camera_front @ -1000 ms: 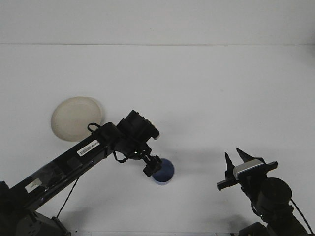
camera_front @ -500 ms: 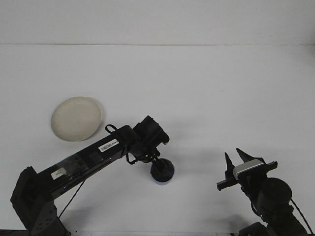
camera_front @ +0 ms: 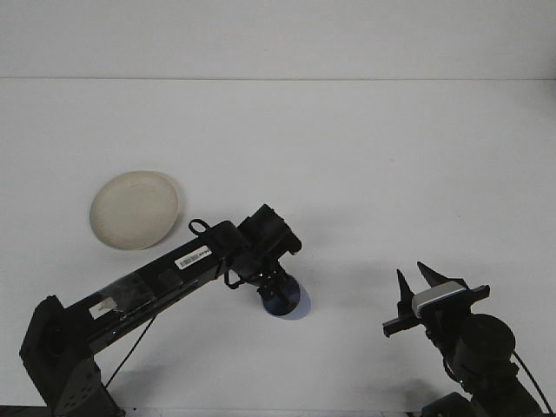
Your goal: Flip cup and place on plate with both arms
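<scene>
One cup (camera_front: 290,303) — blue, the only one on the table (camera_front: 391,156). One plate (camera_front: 135,209), pale and round, also alone of its kind. Two robot arms are in view: the left arm (camera_front: 165,278) and the right arm (camera_front: 473,343). Each carries one gripper, so two grippers in all — the left gripper (camera_front: 276,294) and the right gripper (camera_front: 415,282). One table holds everything. Total loose items on it: two, a cup and a plate
</scene>
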### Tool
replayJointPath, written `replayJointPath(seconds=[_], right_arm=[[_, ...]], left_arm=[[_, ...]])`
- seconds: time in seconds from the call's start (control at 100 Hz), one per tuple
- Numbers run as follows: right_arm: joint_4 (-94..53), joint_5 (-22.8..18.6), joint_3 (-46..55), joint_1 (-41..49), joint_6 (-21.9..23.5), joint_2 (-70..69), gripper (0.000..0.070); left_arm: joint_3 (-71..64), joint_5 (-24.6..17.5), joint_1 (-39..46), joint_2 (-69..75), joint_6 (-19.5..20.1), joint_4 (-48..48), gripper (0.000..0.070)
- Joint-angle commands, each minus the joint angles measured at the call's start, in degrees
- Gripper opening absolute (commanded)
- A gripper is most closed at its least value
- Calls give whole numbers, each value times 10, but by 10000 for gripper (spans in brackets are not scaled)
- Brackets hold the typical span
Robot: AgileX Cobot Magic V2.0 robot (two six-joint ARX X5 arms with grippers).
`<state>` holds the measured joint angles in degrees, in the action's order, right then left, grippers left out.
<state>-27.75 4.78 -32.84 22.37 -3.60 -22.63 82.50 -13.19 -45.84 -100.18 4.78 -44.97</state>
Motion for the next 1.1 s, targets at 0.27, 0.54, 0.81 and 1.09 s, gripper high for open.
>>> replayJointPath(seconds=[0.27,0.54,0.81,1.09], right_arm=[[7,2,-1,1,2,-3,270],[7,2,-1,1,2,-3,270],[7,2,-1,1,2,-3,270],[7,2,-1,1,2,-3,270]], left_arm=[[127,75,94,92,-3,-52,15],[186,122,270,138,4,-108,15],[186,122,436,110,8,-151,15],[186,114,519,30,11,-157,15]])
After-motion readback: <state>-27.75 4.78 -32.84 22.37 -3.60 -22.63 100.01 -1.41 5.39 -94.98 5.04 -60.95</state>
